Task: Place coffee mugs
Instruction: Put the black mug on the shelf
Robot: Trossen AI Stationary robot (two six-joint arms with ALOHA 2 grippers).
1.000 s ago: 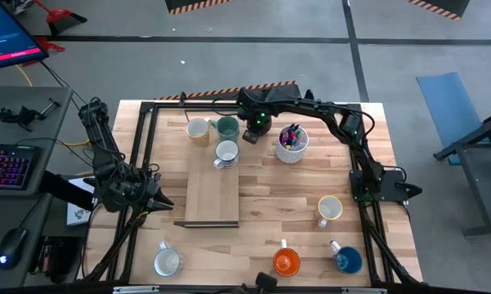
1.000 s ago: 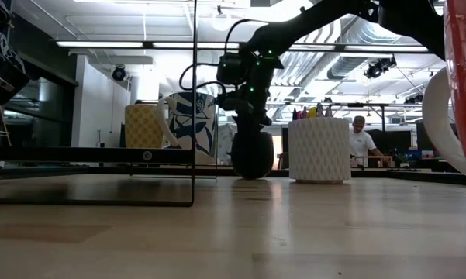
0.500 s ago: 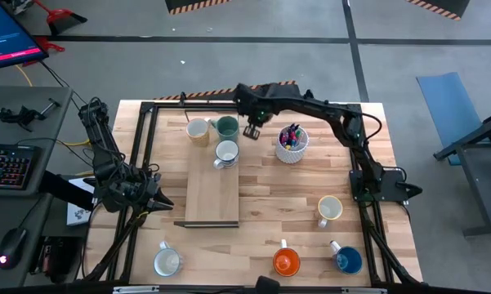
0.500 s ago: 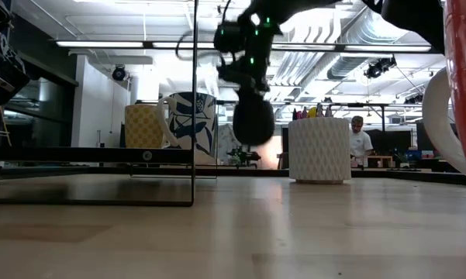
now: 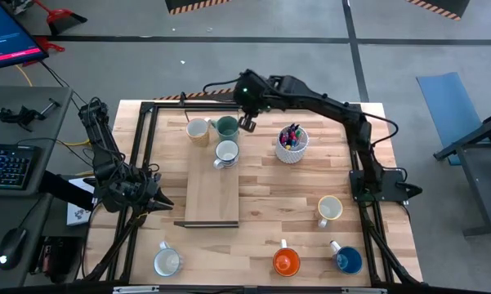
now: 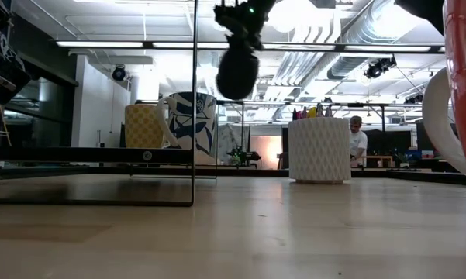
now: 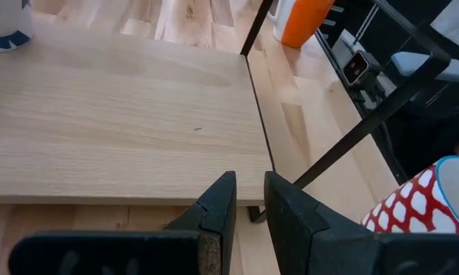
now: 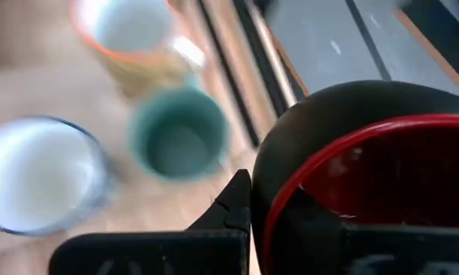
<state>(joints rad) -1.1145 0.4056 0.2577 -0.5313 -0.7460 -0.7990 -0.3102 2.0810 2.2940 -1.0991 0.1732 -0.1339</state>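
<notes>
Hanging above the far edge of the desk (image 5: 253, 175), the right gripper (image 5: 247, 122) has its jaws pinched on the rim of a dark mug with a red inside (image 8: 374, 176), lifted clear of the surface; in the low view the dark mug (image 6: 237, 71) hangs well above the wood. Just beside it on the desk stand a teal green mug (image 5: 226, 126), a cream mug (image 5: 198, 131) and a white mug with a blue pattern (image 5: 226, 153), the last at the far end of a pale wooden board (image 5: 212, 194). A white cup of coloured pens (image 5: 292, 144) stands near them, toward the right edge. Another cream mug (image 5: 329, 210) sits near the right edge; a white mug (image 5: 167, 262), an orange mug (image 5: 286, 262) and a blue mug (image 5: 347, 260) line the near edge. The left gripper (image 7: 248, 206) waits at the left edge, its jaws slightly parted around nothing, pointing across the board.
</notes>
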